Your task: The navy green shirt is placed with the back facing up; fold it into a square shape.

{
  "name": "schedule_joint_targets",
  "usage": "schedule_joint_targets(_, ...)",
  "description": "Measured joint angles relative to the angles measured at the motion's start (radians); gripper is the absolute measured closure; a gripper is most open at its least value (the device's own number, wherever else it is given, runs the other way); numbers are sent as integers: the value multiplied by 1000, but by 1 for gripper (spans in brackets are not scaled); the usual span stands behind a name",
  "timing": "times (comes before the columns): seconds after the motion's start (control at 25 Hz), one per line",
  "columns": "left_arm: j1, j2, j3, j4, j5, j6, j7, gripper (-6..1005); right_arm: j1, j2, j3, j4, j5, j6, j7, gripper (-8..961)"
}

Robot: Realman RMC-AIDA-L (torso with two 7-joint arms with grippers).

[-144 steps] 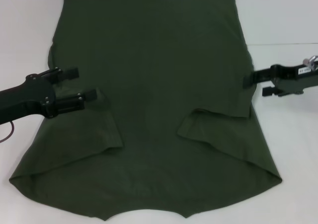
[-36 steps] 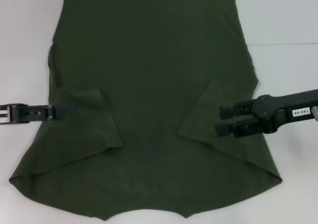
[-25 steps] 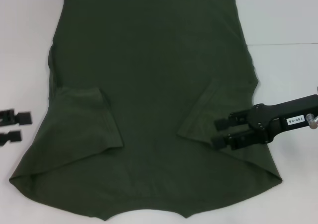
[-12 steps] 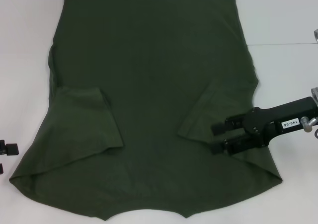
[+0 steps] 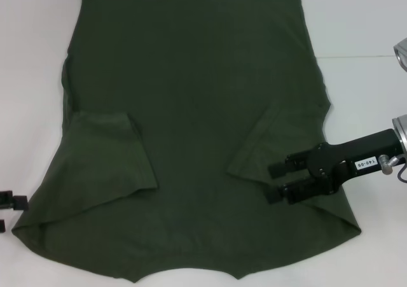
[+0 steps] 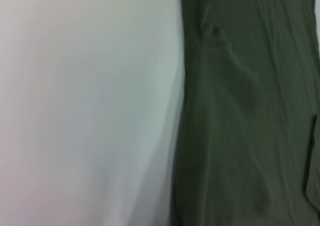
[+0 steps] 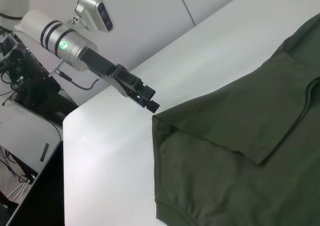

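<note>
The dark green shirt [image 5: 191, 109] lies flat on the white table [image 5: 362, 26], with both short sleeves folded inward over the body. Over the folded right sleeve [image 5: 280, 140] my right gripper [image 5: 269, 184] stands open, its two black fingers apart with nothing held between them. My left gripper [image 5: 9, 212] shows only at the picture's left border, open, just off the shirt's near left corner. The right wrist view shows that left gripper [image 7: 149, 99] next to the shirt's corner [image 7: 160, 121]. In the left wrist view I see the shirt's edge [image 6: 240, 110].
Bare white table [image 5: 32, 58] runs along both sides of the shirt. The table's edge [image 7: 65, 151] drops off to a floor with cables and equipment [image 7: 25, 75] beyond the left arm.
My left gripper moved away from the left sleeve and drew back to the shirt's near left corner. My right gripper came in over the right sleeve and slid toward the near edge.
</note>
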Motion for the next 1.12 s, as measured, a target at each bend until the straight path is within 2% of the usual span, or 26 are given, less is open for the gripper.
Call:
schedule_joint_targets(0.4,-21,-17,13,-36,23,-26,12,86,3,1,-1,0,-1,9,1,145)
schedule_joint_targets(0.8,-53,-23,66,-82,25,-90,9,87,5,4,-2,0,-9,9,2,145)
schedule_joint_targets(1.12,-54,-24,72,-84,26,-96,-2,87,5,6,-2,0,-12,12,1,145)
